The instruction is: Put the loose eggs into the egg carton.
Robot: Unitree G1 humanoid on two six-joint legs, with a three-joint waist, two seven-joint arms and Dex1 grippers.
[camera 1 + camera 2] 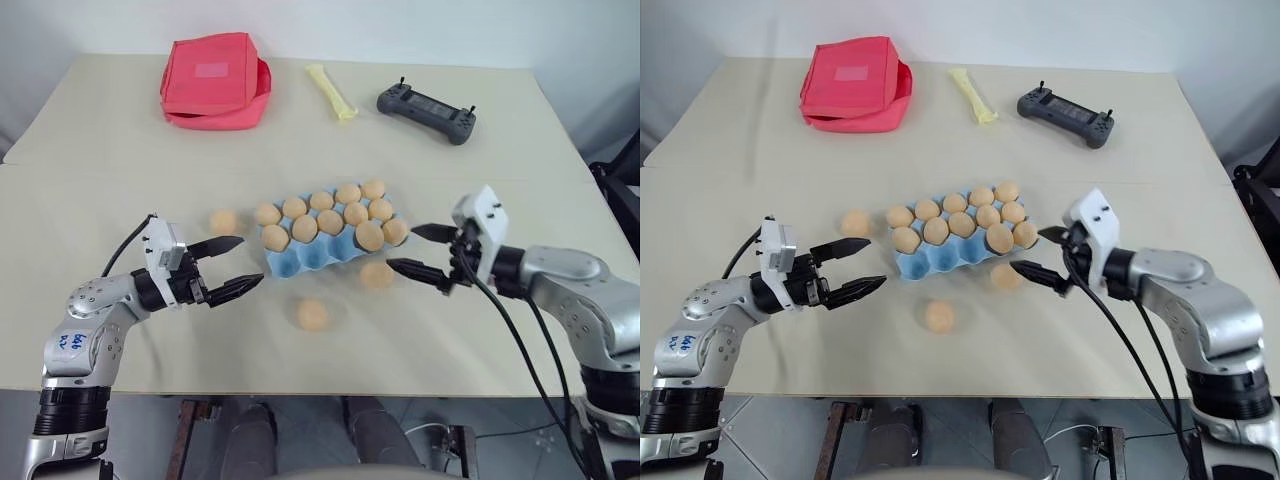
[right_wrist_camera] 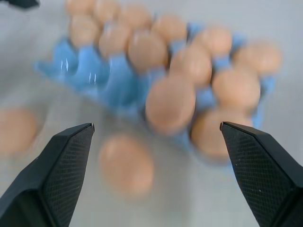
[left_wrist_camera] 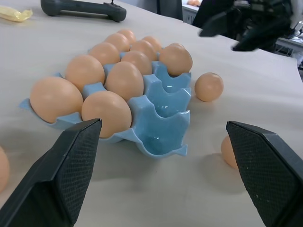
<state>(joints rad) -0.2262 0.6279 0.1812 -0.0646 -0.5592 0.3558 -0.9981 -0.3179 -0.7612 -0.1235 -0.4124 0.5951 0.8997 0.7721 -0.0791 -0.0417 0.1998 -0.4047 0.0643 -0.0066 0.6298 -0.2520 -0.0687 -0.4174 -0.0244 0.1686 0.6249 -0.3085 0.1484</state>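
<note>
Both claws empty with jaws wide: left claw (image 1: 232,267), right claw (image 1: 422,252) flank the egg carton (image 1: 310,256). Three loose eggs (image 1: 312,315) lie on the bench (image 1: 120,330); front cups free.

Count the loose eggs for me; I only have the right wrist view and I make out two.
Observer: Three. The third loose egg lies on the table beside the left end of the egg carton.
Operator: Report the left gripper.
Observer: The left gripper hovers off the carton's front left corner, jaws open, holding nothing.
Operator: Count the free cups.
Observer: Three empty cups, all in the row nearest the robot, at its left end.
Operator: List what else is on the table.
Observer: At the back: a red pouch, a yellow packet and a dark controller.
</note>
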